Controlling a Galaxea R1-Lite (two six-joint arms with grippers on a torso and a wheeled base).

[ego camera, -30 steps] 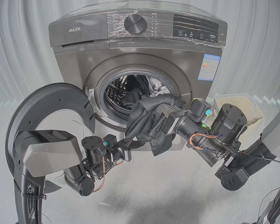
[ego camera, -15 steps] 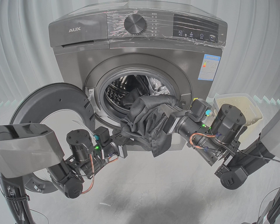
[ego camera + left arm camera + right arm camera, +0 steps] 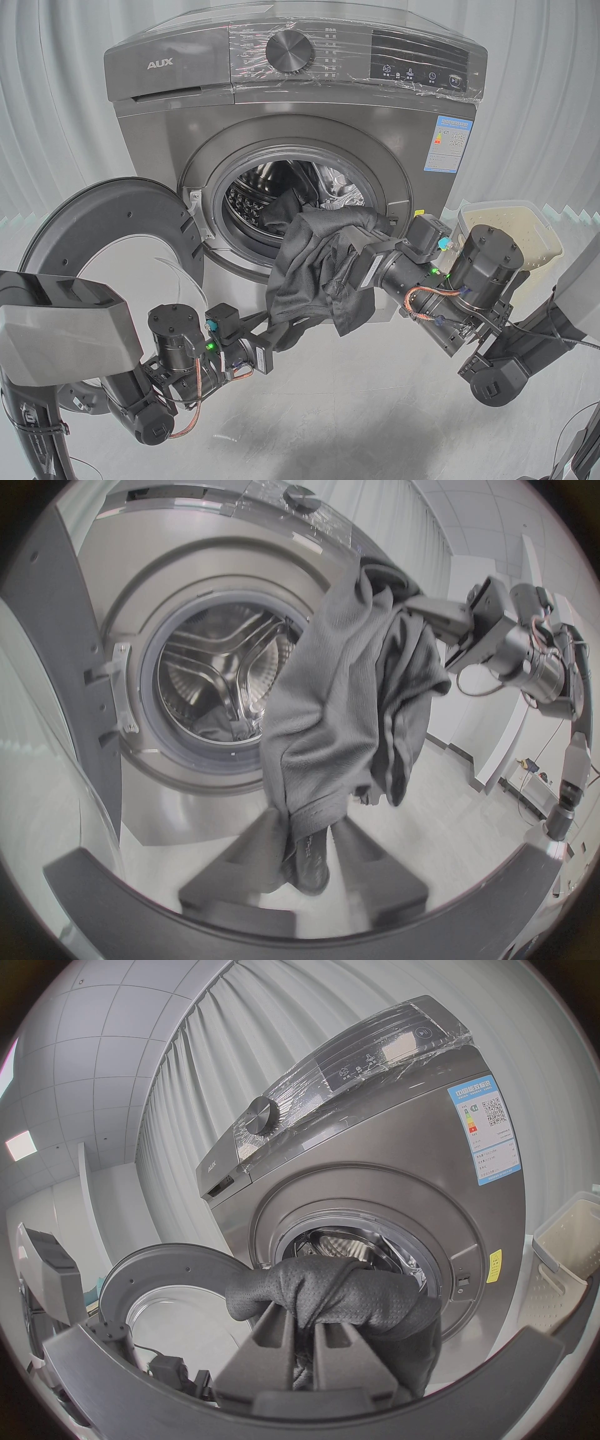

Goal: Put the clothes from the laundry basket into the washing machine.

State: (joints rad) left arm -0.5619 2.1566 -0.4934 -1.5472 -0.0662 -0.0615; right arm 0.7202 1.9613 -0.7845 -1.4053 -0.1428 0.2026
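A dark grey garment (image 3: 312, 262) hangs in front of the washing machine's open drum (image 3: 262, 181). My right gripper (image 3: 353, 240) is shut on its top edge, level with the lower rim of the opening; in the right wrist view the cloth (image 3: 337, 1291) bunches over the gripper (image 3: 303, 1329). My left gripper (image 3: 277, 330) is lower, at the garment's bottom hem. Its fingers (image 3: 256, 855) stand apart, and the hem (image 3: 306, 855) hangs between them, touching one. Another dark piece (image 3: 281, 209) lies inside the drum. The cream laundry basket (image 3: 531, 231) stands right of the machine.
The round door (image 3: 112, 219) is swung fully open to the left, close beside my left arm. Bare grey floor (image 3: 350, 400) lies in front of the machine. White curtains (image 3: 50, 94) hang behind and to both sides.
My left gripper rose to the left, bunching the hem up, then dropped lower and back right. The garment now hangs longer. The right gripper has barely moved.
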